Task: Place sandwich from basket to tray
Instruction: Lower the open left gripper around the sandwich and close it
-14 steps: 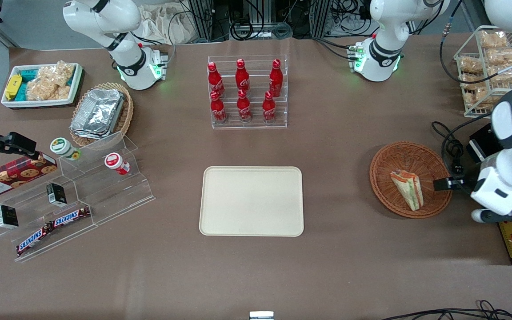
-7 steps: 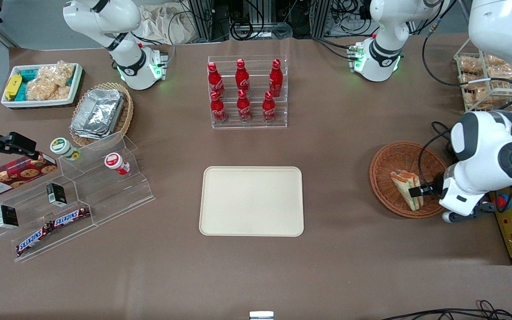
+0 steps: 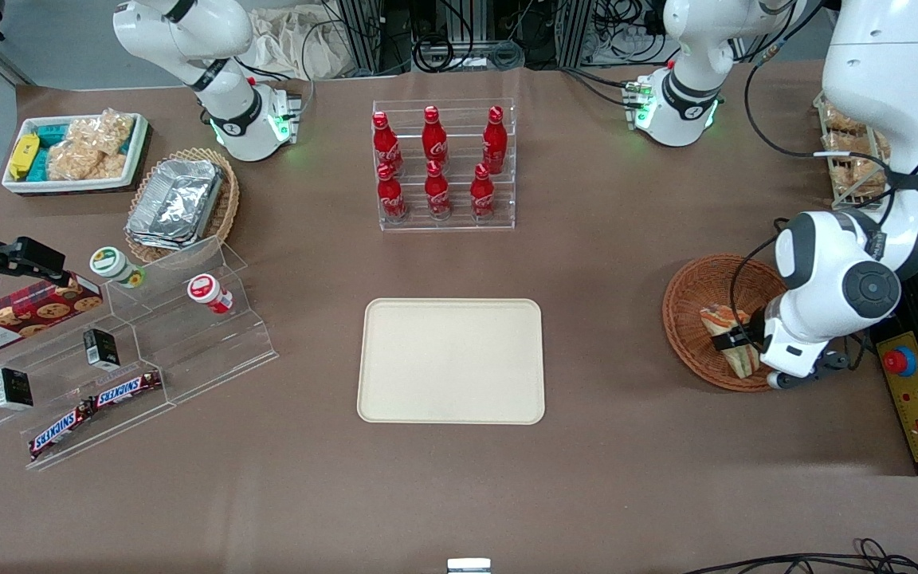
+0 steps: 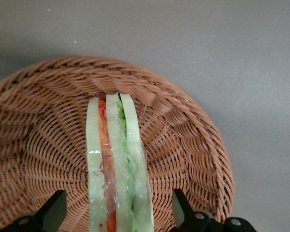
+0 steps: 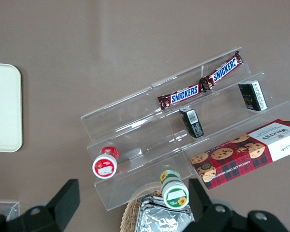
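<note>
Your sandwich [image 4: 117,166] lies in the basket [image 4: 193,130], standing on its cut edge so you see three pale bread slices with the orange-red layer and the green layer between them under clear wrap. It runs lengthwise straight into the gap of your gripper [image 4: 117,212]: one dark finger [image 4: 53,209] sits to one side of the wedge and the other to the opposite side, each well clear of the bread. So the fingers are spread wide, wider than the sandwich, and they have hold of nothing; no pad touches the wrap.

From the front, your gripper [image 3: 734,341] is low over the sandwich [image 3: 726,323], inside the rim of the basket [image 3: 694,299], on the part of the basket nearer the front camera.

Outward from the fingers, the tray [image 3: 451,360] lies flat well apart from the basket, toward the parked arm's end of the table, with bare brown table [image 3: 602,319] between them.
</note>
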Motion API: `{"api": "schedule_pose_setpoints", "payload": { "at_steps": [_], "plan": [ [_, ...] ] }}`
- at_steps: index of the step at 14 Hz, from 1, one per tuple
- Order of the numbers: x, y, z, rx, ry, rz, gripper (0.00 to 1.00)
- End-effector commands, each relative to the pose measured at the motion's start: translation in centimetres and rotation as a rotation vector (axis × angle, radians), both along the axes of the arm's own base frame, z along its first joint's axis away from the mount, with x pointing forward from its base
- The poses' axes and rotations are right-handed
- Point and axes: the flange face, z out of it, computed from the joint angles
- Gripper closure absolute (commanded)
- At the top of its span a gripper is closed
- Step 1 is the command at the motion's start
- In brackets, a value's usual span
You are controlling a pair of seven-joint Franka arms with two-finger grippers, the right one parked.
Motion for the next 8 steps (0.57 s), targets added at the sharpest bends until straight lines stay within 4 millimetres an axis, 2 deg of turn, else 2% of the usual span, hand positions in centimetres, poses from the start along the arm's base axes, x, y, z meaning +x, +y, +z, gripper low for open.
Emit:
{"api": "schedule_pose_setpoints", "payload": {
  "at_steps": [1, 2, 5, 6, 8],
  "plan": [
    [-0.8, 0.2, -0.5, -0.012, -0.019, 0.024, 0.18],
    [-0.9, 0.4, -0.6, -0.011, -0.016, 0.026, 0.39],
    [-0.8, 0.1, 0.0, -0.006, 0.003, 0.016, 0.86],
    [-0.6, -0.3, 0.9, -0.005, 0.017, 0.01, 0.97],
    [0.6, -0.7, 5.0, 0.009, 0.049, -0.001, 0.99]
  ]
}}
